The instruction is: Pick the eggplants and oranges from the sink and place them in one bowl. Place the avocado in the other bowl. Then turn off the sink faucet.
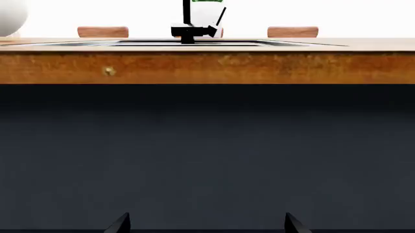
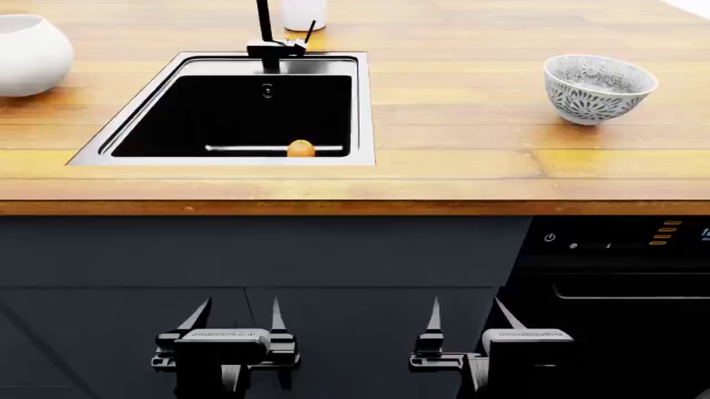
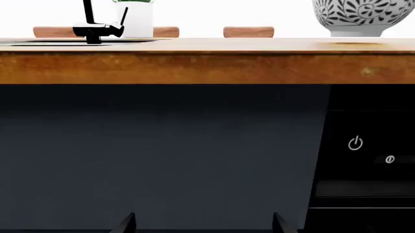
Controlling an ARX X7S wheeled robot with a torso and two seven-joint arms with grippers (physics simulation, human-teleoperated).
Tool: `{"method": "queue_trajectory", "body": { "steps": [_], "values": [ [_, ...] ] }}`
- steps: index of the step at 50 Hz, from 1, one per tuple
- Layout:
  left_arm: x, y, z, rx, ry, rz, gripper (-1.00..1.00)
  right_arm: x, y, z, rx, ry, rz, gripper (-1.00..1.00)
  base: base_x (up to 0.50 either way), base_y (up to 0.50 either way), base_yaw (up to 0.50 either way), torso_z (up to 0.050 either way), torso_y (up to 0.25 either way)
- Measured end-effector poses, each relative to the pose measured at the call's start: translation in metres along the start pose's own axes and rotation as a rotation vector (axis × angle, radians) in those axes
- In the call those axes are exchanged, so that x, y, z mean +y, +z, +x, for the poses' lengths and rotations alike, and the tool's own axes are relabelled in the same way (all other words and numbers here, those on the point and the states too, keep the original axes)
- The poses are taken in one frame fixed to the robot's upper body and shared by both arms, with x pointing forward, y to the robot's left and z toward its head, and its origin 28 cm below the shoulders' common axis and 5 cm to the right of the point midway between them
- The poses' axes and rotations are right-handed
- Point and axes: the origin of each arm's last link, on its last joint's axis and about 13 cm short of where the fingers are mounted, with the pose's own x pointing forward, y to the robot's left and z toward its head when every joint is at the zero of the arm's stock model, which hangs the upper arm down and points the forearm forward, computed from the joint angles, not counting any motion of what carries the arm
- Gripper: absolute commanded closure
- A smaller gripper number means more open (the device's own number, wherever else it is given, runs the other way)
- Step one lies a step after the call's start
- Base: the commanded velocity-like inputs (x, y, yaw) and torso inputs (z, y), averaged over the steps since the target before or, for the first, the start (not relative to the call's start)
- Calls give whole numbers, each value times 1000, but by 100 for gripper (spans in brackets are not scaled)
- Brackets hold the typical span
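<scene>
In the head view the sink (image 2: 367,108) is set in the wooden counter, its floor mostly hidden by the near wall. One orange (image 2: 301,149) shows at the sink's near edge. The eggplants and the avocado are hidden. The black faucet (image 2: 268,41) stands behind the sink, and shows in the left wrist view (image 1: 189,29) and the right wrist view (image 3: 94,26). The large plain white bowl (image 2: 28,54) is at the far left. The grey-patterned bowl (image 2: 599,86) is at the right. My left gripper (image 2: 236,320) and right gripper (image 2: 471,320) are open and empty, below the counter's front edge.
A white pot with a green plant (image 2: 302,12) stands behind the faucet. The counter's wooden front edge (image 2: 355,206) runs above dark cabinet fronts. A black appliance with a power button (image 2: 621,258) is at the lower right. Wooden chair backs (image 1: 102,32) show beyond the counter.
</scene>
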Motion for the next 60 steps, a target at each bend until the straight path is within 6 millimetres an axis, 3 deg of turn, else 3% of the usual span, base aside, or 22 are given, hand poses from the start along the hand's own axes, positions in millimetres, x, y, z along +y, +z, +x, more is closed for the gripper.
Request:
{"method": "queue_trajectory", "body": {
  "steps": [17, 44, 54, 57, 60],
  "values": [
    [2, 2, 3, 19, -16, -51, -100, 1, 0, -1, -15, 41, 35, -100, 0, 11, 0, 36, 0],
    [4, 3, 5, 19, -20, -57, -100, 2, 3, 0, -11, 62, 34, -100, 0, 496, 0, 50, 0],
    [4, 4, 5, 27, -12, -73, -100, 3, 3, -1, -11, 63, 35, -100, 0, 450, 0, 2, 0],
    [4, 8, 8, 41, -1, -81, -100, 3, 9, 0, -5, 71, 38, -100, 0, 0, 0, 0, 0],
    [2, 23, 18, 29, 1, -91, -100, 2, 28, 7, -9, 87, 30, -100, 0, 0, 0, 0, 0]
  ]
}}
